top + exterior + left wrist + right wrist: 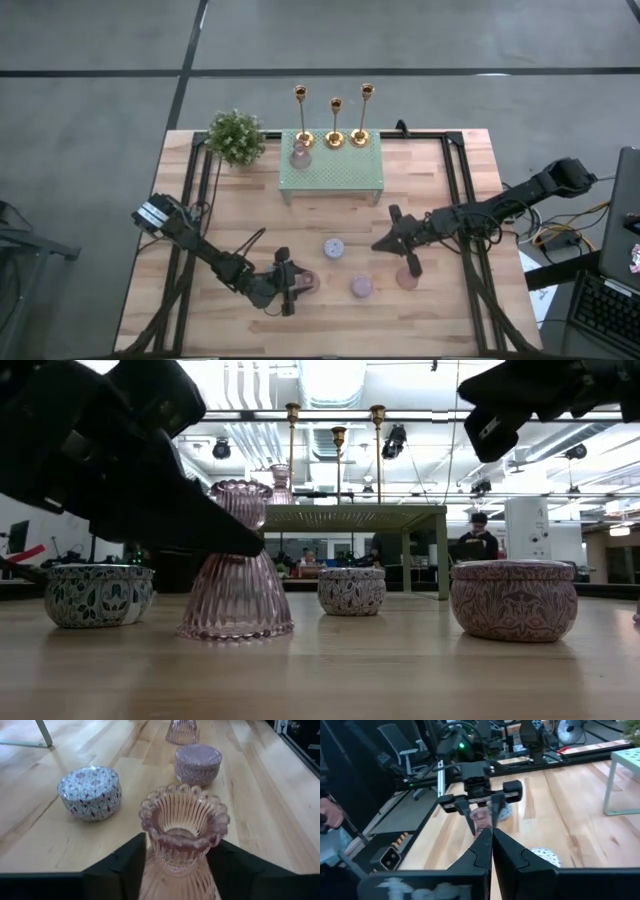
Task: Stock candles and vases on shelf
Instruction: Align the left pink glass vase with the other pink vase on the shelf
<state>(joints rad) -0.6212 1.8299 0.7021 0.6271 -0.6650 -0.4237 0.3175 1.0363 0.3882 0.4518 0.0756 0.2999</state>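
Observation:
A ribbed pink vase [182, 827] stands upright with its base on the table near the front edge [235, 565]. My left gripper [180, 870] [290, 290] is open, with a finger on each side of the vase's neck. Another vase [407, 277] stands on the table to the right, and a third vase [300, 155] rests on the mint shelf [335, 172]. A bluish candle [90, 792] [333, 247] and a mauve candle [198, 764] [361, 287] sit on the table. A further candle [98, 595] shows beside my left arm. My right gripper [491, 837] [382, 244] hangs shut above the table. My left gripper has its fingers [127, 867] level on either side of the vase's narrow neck [177, 852], below the scalloped rim, coming from the table's left. I cannot tell whether they touch the glass. The vase stands upright on its own base.
Three gold candlesticks [334, 120] stand along the shelf's far edge. A leafy potted plant [237, 137] is at the back left of the table. Bare wood lies between the shelf and the candles.

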